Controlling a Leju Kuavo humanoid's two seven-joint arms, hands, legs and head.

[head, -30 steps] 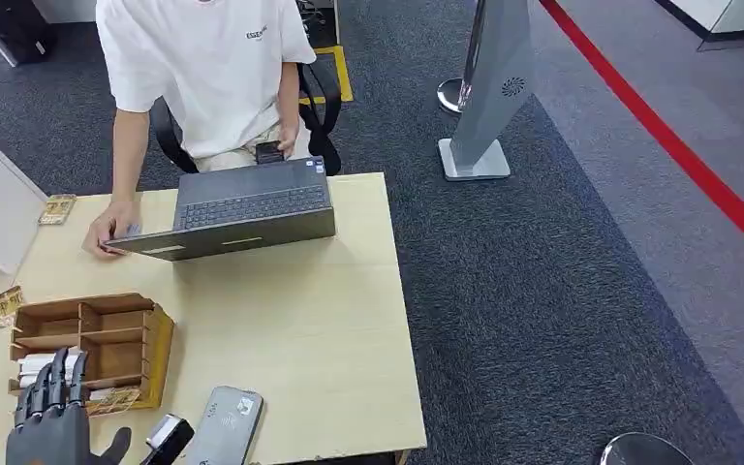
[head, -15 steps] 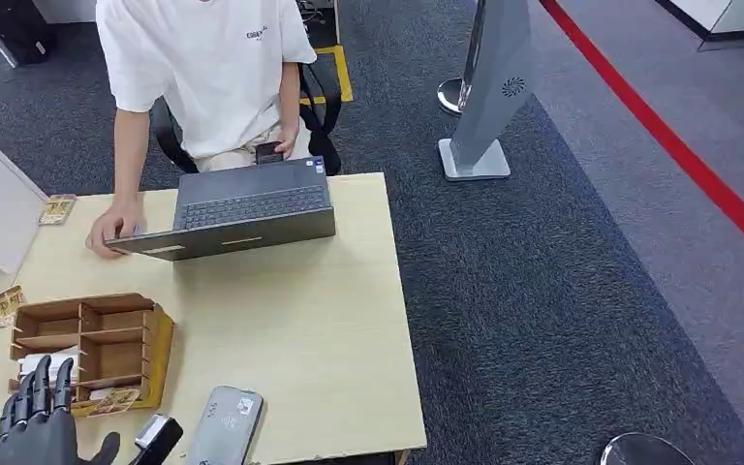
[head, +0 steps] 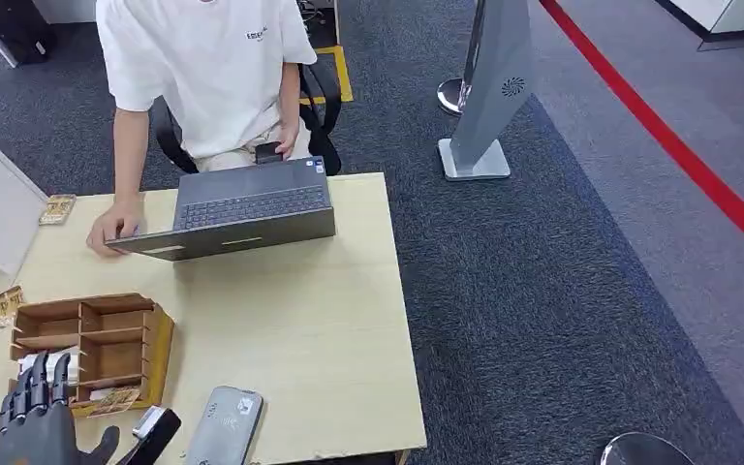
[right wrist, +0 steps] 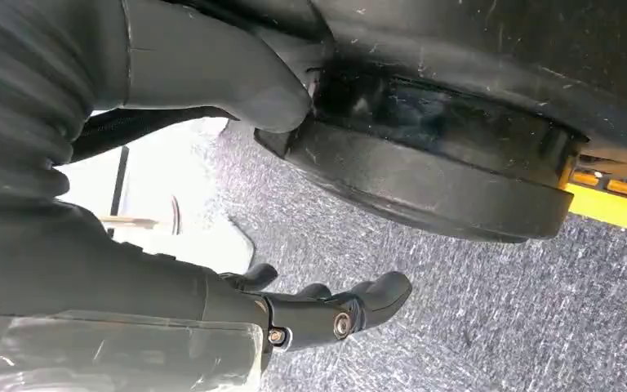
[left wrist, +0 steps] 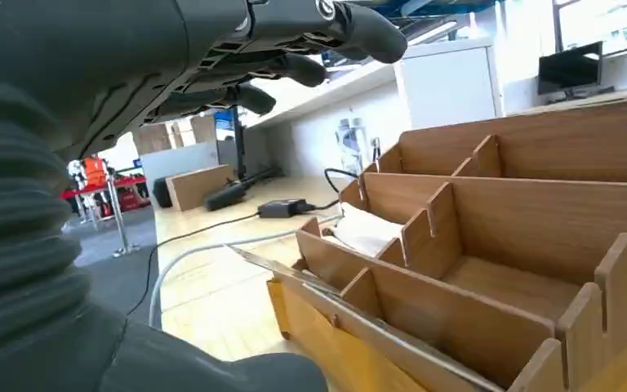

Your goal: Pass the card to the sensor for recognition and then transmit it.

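A wooden organizer (head: 160, 349) stands at the table's near left, with white cards (head: 46, 365) and a yellowish card (head: 112, 399) in its nearest slots. My left hand (head: 37, 426) hovers at the organizer's near end, fingers spread and straight, holding nothing. In the left wrist view the fingers (left wrist: 294, 69) reach out above the organizer (left wrist: 490, 245), where a thin card edge (left wrist: 282, 271) lies across the front compartment. A flat grey sensor device (head: 225, 426) lies just right of the hand. My right hand (right wrist: 318, 314) hangs over grey carpet, fingers loosely extended and empty.
A small black block with a pale top (head: 155, 431) sits beside my left thumb. A person in a white shirt (head: 203, 68) sits behind an open laptop (head: 247, 208) at the table's far side, one hand (head: 111, 232) on the table. Loose yellowish cards (head: 56, 208) lie far left.
My left hand has drawn back toward the table's near edge and slightly left, so its fingers cover less of the organizer. The small black block shifted left with it.
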